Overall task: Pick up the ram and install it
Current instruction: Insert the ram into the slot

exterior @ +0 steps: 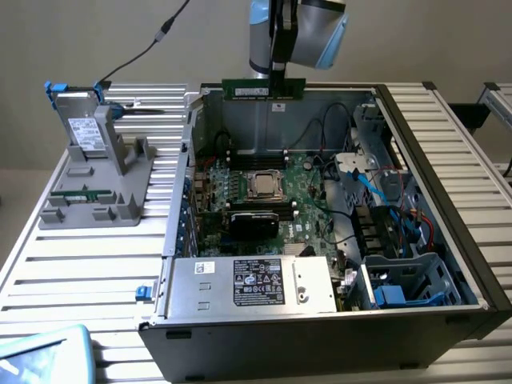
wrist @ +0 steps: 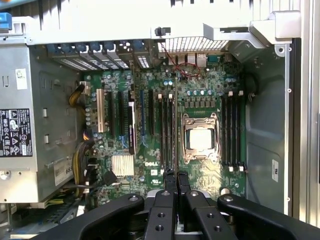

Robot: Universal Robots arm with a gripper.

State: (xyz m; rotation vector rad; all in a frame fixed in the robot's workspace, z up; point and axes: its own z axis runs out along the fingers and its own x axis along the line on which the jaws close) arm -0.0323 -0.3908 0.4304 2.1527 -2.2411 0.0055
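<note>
The ram (exterior: 264,90), a long green stick with a small pale label, hangs level above the back wall of the open computer case (exterior: 448,200). My gripper (exterior: 278,78) is shut on its top edge, reaching down from the arm above. In the wrist view the black fingers (wrist: 165,200) are pressed close together, looking down on the motherboard (wrist: 150,165). The CPU socket (exterior: 262,186) (wrist: 200,138) sits mid-board, with black memory slots (exterior: 254,162) (wrist: 232,130) on either side of it. The ram is well above the board, touching nothing else.
A grey fixture (exterior: 96,192) stands at the exterior view's left, holding a boxy drive (exterior: 80,128) with blue tabs. Inside the case are the power supply (exterior: 252,284), a drive cage (exterior: 408,280), blue and black cables (exterior: 376,188) and expansion slots (wrist: 120,120). A teal object (exterior: 40,356) lies at the table's near corner.
</note>
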